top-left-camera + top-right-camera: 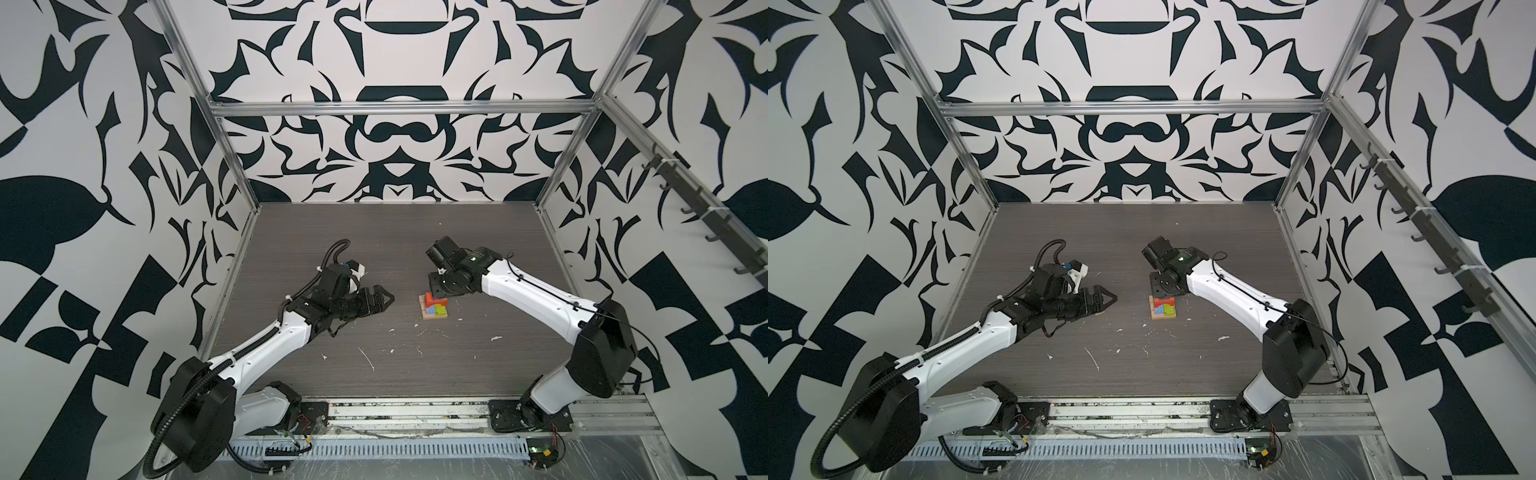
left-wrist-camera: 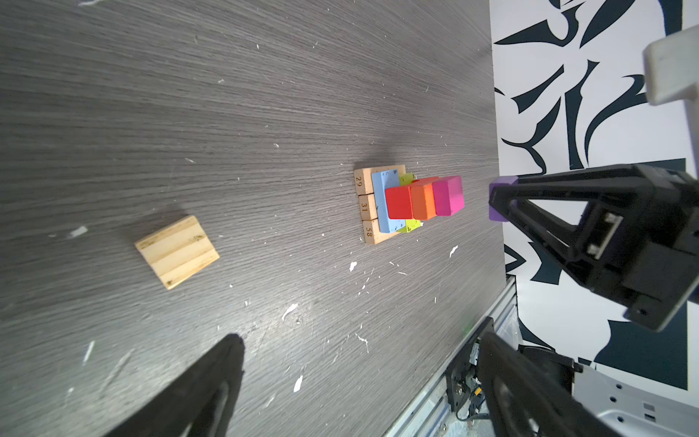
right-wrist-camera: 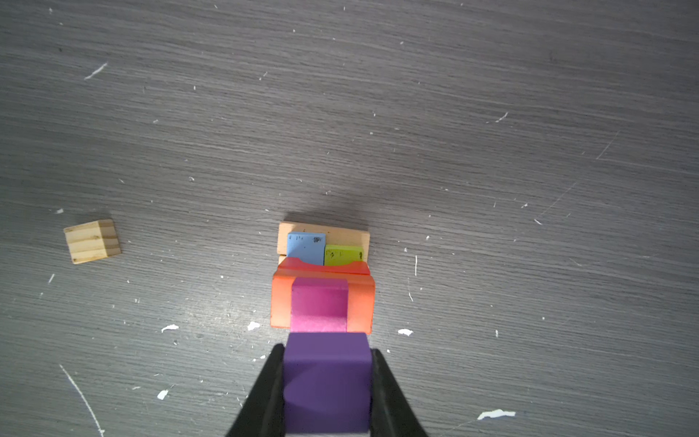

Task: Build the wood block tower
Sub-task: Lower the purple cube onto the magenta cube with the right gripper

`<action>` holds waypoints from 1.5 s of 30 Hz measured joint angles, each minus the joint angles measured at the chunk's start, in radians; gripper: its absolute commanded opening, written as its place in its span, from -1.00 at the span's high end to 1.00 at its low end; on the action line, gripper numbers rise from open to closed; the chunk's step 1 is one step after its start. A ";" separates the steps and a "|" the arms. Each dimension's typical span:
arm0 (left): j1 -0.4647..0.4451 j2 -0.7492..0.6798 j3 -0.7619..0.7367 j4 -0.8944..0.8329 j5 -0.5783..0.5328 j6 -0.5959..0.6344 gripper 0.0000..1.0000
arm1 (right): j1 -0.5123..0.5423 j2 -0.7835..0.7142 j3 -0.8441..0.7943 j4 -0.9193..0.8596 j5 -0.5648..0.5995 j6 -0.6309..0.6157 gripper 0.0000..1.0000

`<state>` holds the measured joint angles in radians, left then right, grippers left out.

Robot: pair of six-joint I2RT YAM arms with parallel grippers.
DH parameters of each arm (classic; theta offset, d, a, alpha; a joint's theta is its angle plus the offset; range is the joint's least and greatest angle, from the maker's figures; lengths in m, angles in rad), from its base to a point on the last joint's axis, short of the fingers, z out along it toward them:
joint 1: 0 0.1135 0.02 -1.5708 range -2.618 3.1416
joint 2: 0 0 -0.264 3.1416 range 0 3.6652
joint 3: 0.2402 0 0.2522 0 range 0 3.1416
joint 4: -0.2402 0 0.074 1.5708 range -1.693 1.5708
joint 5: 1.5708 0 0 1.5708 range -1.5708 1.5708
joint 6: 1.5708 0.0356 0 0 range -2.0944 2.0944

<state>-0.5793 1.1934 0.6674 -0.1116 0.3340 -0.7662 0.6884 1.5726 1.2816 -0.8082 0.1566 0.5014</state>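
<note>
We have the right gripper (image 3: 327, 348) clamped on the purple wooden block (image 3: 327, 382), hovering above the magenta piece (image 3: 319, 304) topping the multicoloured wood block tower (image 1: 435, 307) on the dark table (image 1: 374, 232), seemingly aligned for lowering. The left gripper (image 1: 380, 299) hangs alongside, spread wide, empty.

A little booth with busy black-and-white walls (image 1: 399, 62)
Shiny metal bars (image 1: 399, 109) frame them, dark hooks (image 1: 711, 237) line one side wall, and the dark grey wood worktop (image 1: 374, 232) has small white bits (image 1: 366, 358) on it.
</note>
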 measured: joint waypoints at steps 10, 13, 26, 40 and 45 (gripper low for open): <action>0.000 0.000 0.000 0.000 0.000 0.000 -0.99 | -0.006 0.026 -0.002 0.025 -0.013 -0.016 0.42; 0.000 0.000 0.000 0.000 0.000 0.000 -0.99 | -0.006 0.036 -0.012 0.035 -0.020 -0.017 0.42; 0.000 0.000 0.000 0.000 0.000 0.000 -0.99 | -0.008 0.045 -0.023 0.050 -0.023 -0.029 0.42; 0.000 0.000 0.000 0.000 0.000 0.000 -0.99 | -0.011 0.046 -0.024 0.066 -0.041 -0.030 0.42; 0.000 0.000 0.000 0.000 0.000 -0.001 -0.99 | -0.011 0.048 -0.024 0.066 -0.040 -0.030 0.42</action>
<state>-0.5793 1.1934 0.6674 -0.1116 0.3336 -0.7670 0.6773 1.6211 1.2572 -0.7425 0.1162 0.4713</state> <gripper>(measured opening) 0.996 0.303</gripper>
